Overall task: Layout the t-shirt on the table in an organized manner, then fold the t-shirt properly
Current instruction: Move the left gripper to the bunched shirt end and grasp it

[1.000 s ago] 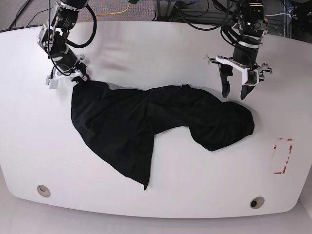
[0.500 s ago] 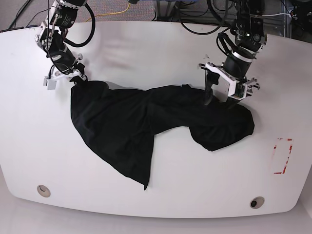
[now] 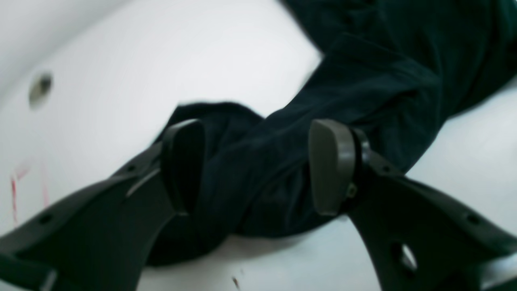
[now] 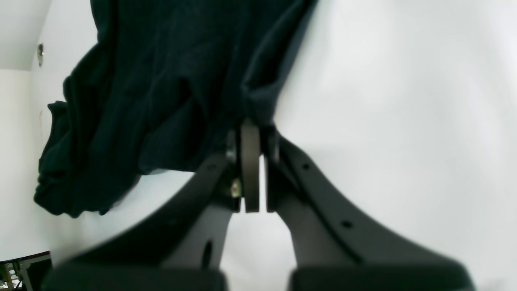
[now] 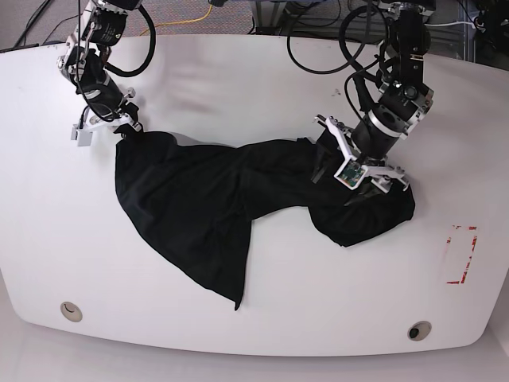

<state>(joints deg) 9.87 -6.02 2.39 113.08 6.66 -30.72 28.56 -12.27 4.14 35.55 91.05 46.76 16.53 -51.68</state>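
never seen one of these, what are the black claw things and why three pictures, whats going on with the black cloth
It is a robot with two arms. One picture looks down on the white table; the other two come from cameras on each wrist. A crumpled black t-shirt lies on the table. The right tool, at that picture's left, is pinched shut on the shirt's corner, seen close up in its wrist view. The left tool is open, its fingers in the air above the shirt, not gripping it yet.

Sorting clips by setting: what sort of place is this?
Probably a robotics lab bench, not a home: a bare white table with a red tape outline, two robot arms working a black t-shirt, and loose cables behind.
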